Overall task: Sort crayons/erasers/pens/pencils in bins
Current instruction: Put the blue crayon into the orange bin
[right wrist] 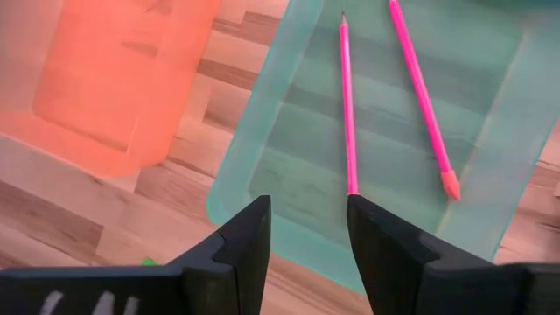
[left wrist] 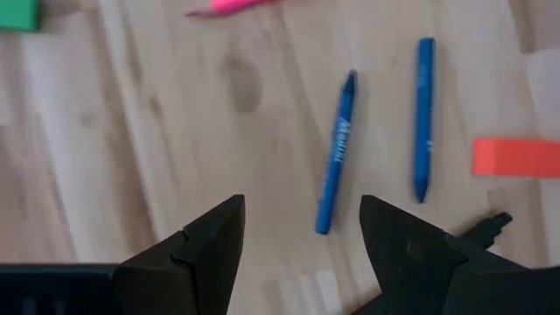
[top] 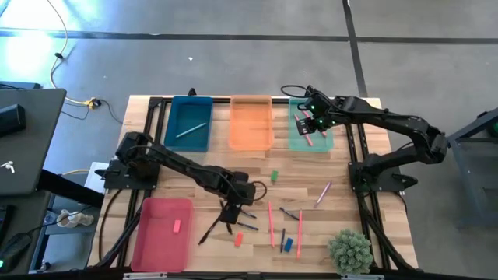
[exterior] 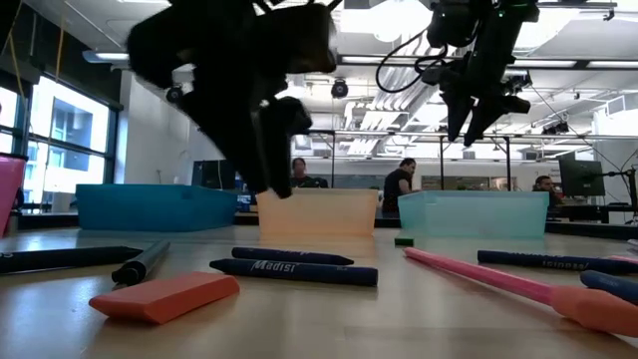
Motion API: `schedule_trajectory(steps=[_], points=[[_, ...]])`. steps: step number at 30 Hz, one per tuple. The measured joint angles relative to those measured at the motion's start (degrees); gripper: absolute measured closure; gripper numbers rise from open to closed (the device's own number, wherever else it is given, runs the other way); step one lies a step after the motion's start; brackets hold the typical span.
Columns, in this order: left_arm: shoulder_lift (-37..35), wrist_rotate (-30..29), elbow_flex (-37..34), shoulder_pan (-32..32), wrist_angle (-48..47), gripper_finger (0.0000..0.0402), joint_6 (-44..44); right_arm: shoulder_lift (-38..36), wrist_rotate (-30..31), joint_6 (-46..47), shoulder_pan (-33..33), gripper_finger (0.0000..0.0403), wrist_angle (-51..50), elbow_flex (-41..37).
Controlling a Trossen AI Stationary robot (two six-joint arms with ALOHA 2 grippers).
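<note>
The left claw (left wrist: 300,232) was partly open and held nothing, just above two thin blue pens (left wrist: 337,164) on the smooth wooden desk (left wrist: 157,149). The right claw (right wrist: 308,229) was open and empty over the see-through mint green bin (right wrist: 262,140), where two long pink pencils (right wrist: 348,105) lay.

Two pencils (right wrist: 348,105) in right bin (top: 311,145); eraser (top: 177,226) in front-left bin (top: 148,241).

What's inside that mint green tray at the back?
The mint green tray holds two long pink pencils, lying side by side on its floor. From above, the right gripper hangs over it and covers part of the inside.
</note>
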Motion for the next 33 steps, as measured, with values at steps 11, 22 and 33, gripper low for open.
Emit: schedule_trajectory(steps=[11,22,33], points=[[5.7,-0.3,0.0,-2.1,1.5,0.0188,0.0,0.0,0.0,0.0,0.0,0.0258,0.0,0.0],[7.3,-0.5,0.2,-2.0,2.3,0.0223,-0.6,0.0,0.0,-0.1,0.0,0.0258,0.0,0.0],[7.5,-0.2,0.1,-2.1,4.0,0.037,0.9,0.0,0.0,-0.5,0.0,0.0258,0.0,0.0]])
